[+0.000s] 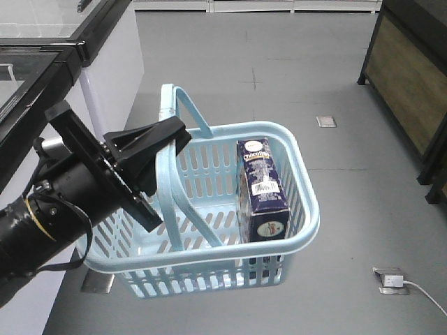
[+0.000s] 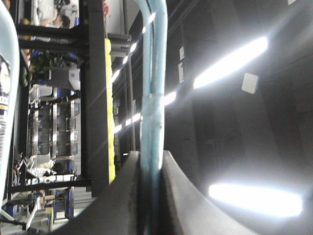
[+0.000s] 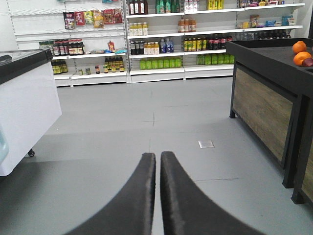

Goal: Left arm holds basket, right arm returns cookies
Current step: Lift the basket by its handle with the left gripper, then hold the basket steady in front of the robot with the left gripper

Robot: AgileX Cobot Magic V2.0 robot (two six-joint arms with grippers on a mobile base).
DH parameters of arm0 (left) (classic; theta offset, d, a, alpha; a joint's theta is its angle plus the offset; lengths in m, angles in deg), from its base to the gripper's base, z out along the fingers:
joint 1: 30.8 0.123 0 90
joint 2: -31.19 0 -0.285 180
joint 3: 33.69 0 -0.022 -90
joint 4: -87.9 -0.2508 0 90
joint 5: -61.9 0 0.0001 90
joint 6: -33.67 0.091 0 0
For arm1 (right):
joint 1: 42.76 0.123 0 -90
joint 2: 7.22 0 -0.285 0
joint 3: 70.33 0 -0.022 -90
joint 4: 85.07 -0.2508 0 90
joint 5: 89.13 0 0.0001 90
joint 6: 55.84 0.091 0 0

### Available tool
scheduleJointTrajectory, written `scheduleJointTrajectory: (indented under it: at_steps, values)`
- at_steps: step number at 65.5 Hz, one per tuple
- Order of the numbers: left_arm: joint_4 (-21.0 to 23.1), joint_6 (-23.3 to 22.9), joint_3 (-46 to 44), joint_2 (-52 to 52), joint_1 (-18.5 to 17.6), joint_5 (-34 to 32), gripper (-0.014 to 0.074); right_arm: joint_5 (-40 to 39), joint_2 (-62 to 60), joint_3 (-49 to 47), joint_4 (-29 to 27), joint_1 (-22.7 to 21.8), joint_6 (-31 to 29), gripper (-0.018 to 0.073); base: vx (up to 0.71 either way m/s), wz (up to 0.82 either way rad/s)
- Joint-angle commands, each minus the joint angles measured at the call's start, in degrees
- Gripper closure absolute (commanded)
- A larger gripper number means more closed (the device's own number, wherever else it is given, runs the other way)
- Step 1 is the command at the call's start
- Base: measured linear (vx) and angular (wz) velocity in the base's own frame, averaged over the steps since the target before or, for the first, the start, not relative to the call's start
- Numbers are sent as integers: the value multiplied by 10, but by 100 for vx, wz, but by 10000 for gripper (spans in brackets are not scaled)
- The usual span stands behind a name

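Cookies (image 1: 262, 188): tall navy box, barcode, white oval logo, upright inside light blue basket (image 1: 308, 209), right side. Left hand (image 1: 176, 137) pinches hoop handle (image 1: 167, 183); right hand (image 3: 158, 157) pressed together.

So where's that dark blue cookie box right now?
In the front view the cookie box stands upright inside the light blue basket, by its right wall, across from the left gripper that clamps the basket's handle.
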Motion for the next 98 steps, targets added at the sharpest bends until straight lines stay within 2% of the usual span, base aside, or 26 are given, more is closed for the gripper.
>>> scheduleJointTrajectory:
  at_steps: [1, 26, 32, 44, 64, 74, 86, 98]
  values:
    - [48, 1, -6, 22, -20, -108, 602, -41, -8, 10, 1, -2, -4, 566, 0, 0]
    - [47, 31, 21, 26, -81, -115, 602, -41, -8, 10, 1, -2, -4, 566, 0, 0]
    - [64, 49, 29, 36, -93, -110, 602, -41, -8, 10, 1, -2, -4, 566, 0, 0]
    - [106, 59, 63, 61, -98, -110, 602, -41, -8, 10, 1, -2, -4, 566, 0, 0]
    - [100, 65, 72, 86, -99, -110, 601, -41, -8, 10, 1, -2, -4, 566, 0, 0]
    - [78, 62, 72, 87, -104, -105, 601, -41, -8, 10, 1, -2, -4, 566, 0, 0]
    - [94, 71, 72, 87, -135, -88, 601, -41, -8, 10, 1, -2, -4, 566, 0, 0]
    - [104, 74, 72, 87, -140, -86, 599, -41, -8, 10, 1, -2, -4, 566, 0, 0]
